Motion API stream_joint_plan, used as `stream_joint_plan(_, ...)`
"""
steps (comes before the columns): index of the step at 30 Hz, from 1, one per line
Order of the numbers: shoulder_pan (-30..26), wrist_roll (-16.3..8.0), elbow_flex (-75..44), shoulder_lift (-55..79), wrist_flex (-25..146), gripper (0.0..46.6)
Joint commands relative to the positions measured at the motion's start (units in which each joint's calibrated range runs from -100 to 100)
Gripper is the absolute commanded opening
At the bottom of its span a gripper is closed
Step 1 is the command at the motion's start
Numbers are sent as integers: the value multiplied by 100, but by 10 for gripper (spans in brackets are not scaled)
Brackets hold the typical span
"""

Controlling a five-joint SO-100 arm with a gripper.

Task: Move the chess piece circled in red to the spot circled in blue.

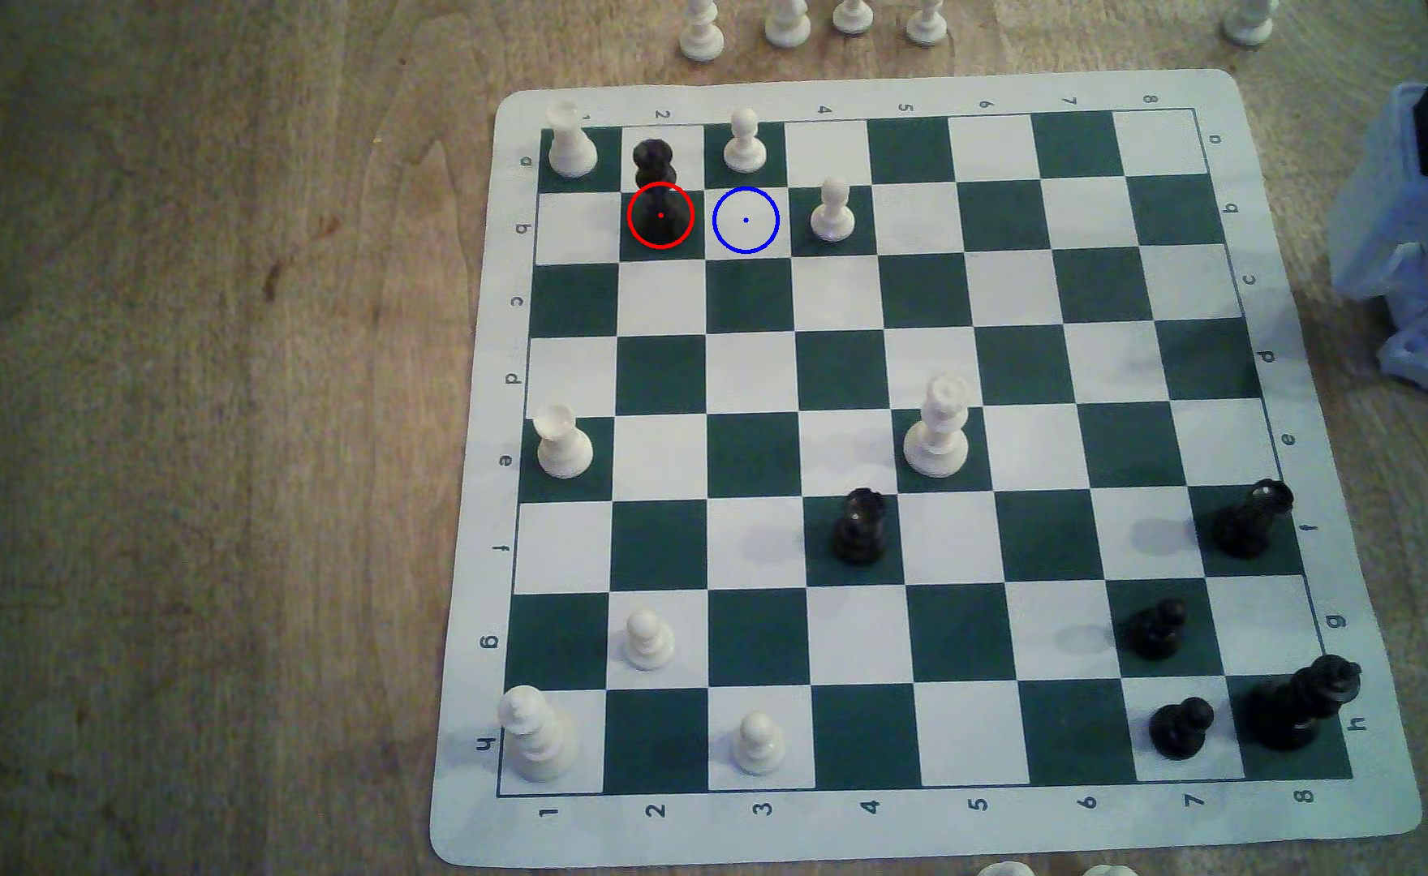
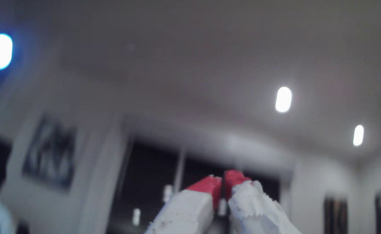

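The gripper sits closest to the wrist camera, its red-tipped fingers pressed nearly together with nothing between them, pointing up at a blurred ceiling with lights. In the exterior view, the chess piece stands on the red-circled dark square near the board's far left corner, well apart from the arm's base at the exterior view's right edge. The spot is the light square just right of it.

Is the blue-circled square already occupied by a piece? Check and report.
No. In the exterior view the blue-circled square is bare, and the black piece stands one square to its left.
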Motion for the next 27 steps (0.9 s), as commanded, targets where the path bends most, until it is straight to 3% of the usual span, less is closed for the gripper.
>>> stream_joint_plan(1, 267, -386, -1741, 507, 5533, 20)
stream_joint_plan(5, 454, -679, -2757, 1992, 6549, 121)
stream_joint_plan(6, 446, -835, -3264, 2629, 6754, 178)
stream_joint_plan(7, 415, -899, -3636, 3062, 6942, 202)
stream_joint_plan(11, 212, -1040, -5041, 4726, 7253, 259)
stream_joint_plan(15, -148, -908, -5857, 5855, 7089, 215)
stream_joint_plan(17, -297, -908, -6365, 6423, 7089, 219)
stream_joint_plan(20, -430, -860, -7770, 7816, 7450, 262)
stream_joint_plan(27, -406, -679, -9130, 9420, 7802, 240)
